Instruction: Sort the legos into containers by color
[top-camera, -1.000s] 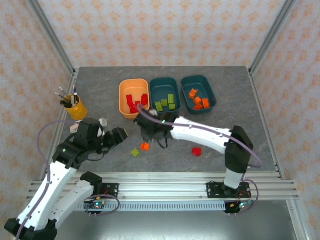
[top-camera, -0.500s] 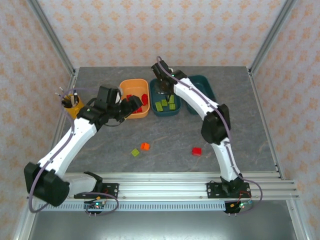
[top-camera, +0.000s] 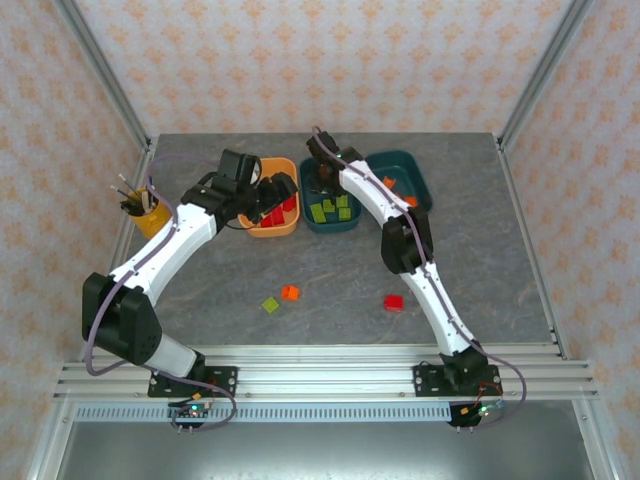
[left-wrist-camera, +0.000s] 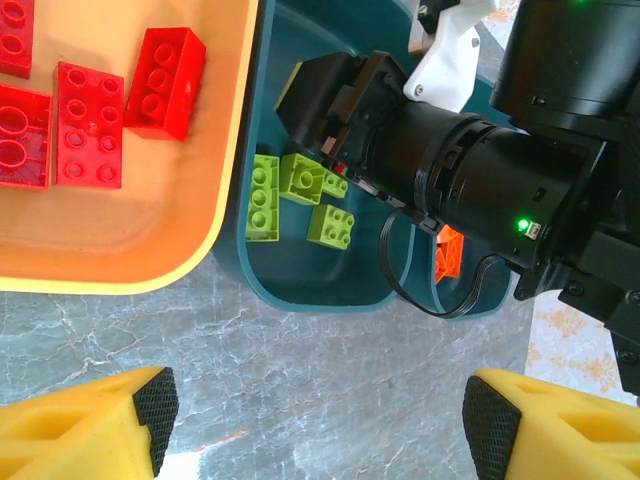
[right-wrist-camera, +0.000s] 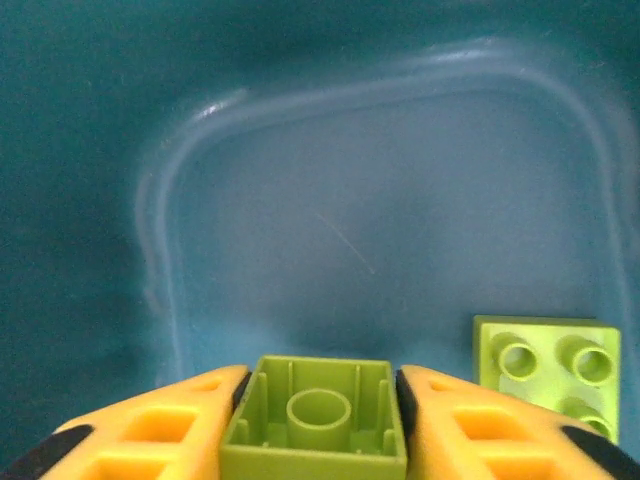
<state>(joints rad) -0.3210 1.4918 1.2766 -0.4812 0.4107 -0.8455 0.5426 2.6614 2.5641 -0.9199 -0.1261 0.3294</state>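
Starting with the grey worktop (top-camera: 500, 260), we see three tubs in a row at its far side: the light orange tub (top-camera: 272, 231), the middle teal tub (top-camera: 330, 224) and the right teal tub (top-camera: 398, 162). The left arm (top-camera: 160, 255) crosses the orange tub's left end and the right arm (top-camera: 420, 270) covers parts of both teal tubs, so we cannot count what lies beneath them.

The left claw (left-wrist-camera: 322, 425) hangs by the orange tub with its jaws spread wide, holding and touching nothing. The right claw (right-wrist-camera: 320, 385) is low over the middle teal tub's floor, clamped on a lime green brick (right-wrist-camera: 318, 440) that fills the gap between its fingers. That brick's hollow underside faces the wrist camera, studs turned away. Its lower edge is cut off, so we cannot tell its long axis.

Red bricks (left-wrist-camera: 90, 125) lie in the orange tub, some studs-up and some hollow side up. Green bricks (left-wrist-camera: 262, 197) lie in the middle tub, some studs-up and at least one hollow side up. An orange brick (left-wrist-camera: 448, 255) in the right tub is half hidden behind the right arm.

Three lie loose on the worktop: a green one (top-camera: 270, 304) just beside an orange one (top-camera: 290, 292), and a red one (top-camera: 394, 302) well apart.
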